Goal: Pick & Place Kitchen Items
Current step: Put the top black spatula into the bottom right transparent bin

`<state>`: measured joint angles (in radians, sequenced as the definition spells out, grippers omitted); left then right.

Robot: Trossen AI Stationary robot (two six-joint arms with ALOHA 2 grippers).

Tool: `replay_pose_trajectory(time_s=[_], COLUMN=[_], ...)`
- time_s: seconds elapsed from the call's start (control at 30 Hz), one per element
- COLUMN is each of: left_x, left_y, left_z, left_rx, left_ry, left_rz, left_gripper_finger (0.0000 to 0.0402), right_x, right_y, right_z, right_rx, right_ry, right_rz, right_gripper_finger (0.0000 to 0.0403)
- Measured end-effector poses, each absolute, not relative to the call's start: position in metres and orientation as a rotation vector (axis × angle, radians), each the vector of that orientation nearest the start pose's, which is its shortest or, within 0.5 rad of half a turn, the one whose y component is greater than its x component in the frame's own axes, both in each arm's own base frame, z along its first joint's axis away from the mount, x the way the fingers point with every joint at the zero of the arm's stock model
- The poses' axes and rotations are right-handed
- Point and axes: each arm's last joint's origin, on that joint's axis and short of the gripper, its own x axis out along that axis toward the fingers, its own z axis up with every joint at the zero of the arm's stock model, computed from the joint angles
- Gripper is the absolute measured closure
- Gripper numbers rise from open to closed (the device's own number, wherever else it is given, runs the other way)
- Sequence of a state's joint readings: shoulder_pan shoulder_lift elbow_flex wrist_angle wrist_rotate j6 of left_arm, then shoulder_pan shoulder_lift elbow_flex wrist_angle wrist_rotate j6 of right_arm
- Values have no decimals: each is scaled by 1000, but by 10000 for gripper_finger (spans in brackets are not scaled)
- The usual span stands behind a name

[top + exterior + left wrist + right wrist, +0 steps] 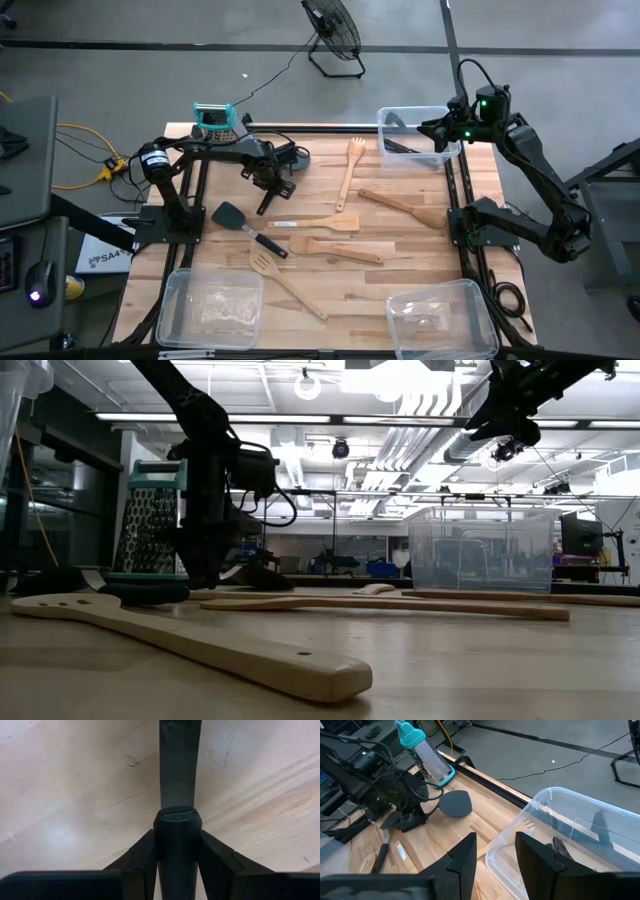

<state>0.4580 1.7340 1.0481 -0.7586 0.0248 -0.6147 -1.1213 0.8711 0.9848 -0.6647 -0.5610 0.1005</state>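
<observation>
A black turner lies on the wooden table at the far left; its flat head (456, 802) points toward the far edge and its handle (178, 835) runs toward the near side. My left gripper (272, 187) points down over that handle and is shut on it. Pale wooden spoons and spatulas (330, 222) and a second black turner (245, 225) lie flat mid-table. My right gripper (495, 857) hangs open, holding nothing, above the clear bin (415, 140) at the far right. That bin holds dark utensils (560, 847). My left gripper pinches the black turner's thick handle part (178, 827) between its two fingers, just behind where the handle narrows to a flat neck (179, 770). The fingers (142, 855) come from above, pointing down, and lie across the handle. The turner lies flat on the table.
A metal grater with a teal top (213, 120) stands at the far left corner, close behind my left arm. Two clear bins (210, 305) (440, 320) sit at the near edge. A slotted wooden turner (200, 635) lies near the front.
</observation>
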Motion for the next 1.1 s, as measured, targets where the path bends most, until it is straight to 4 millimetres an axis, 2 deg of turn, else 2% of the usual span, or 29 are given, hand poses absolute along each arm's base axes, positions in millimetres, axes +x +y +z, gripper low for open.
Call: replay_pose_trajectory(time_s=[0.17, 0.37, 0.67, 0.9, 1.1], left_x=[272, 271, 284, 303, 309], left_y=[132, 129, 129, 134, 136], left_z=[162, 182, 229, 257, 270], left_rx=[-862, -904, -982, -1013, -1048], left_ry=[1274, 1180, 812, 517, 393], left_rz=[760, 664, 397, 168, 89], left_gripper_finger=[296, 296, 296, 296, 296], right_x=[86, 87, 94, 107, 126], right_y=[-141, -140, -135, -129, -122], right_z=[345, 345, 346, 346, 347], right_rx=[517, 510, 308, 267, -31], right_ry=[341, 334, 366, 378, 386], right_rz=[-539, -480, -336, -250, -102], right_gripper_finger=[275, 275, 275, 275, 275])
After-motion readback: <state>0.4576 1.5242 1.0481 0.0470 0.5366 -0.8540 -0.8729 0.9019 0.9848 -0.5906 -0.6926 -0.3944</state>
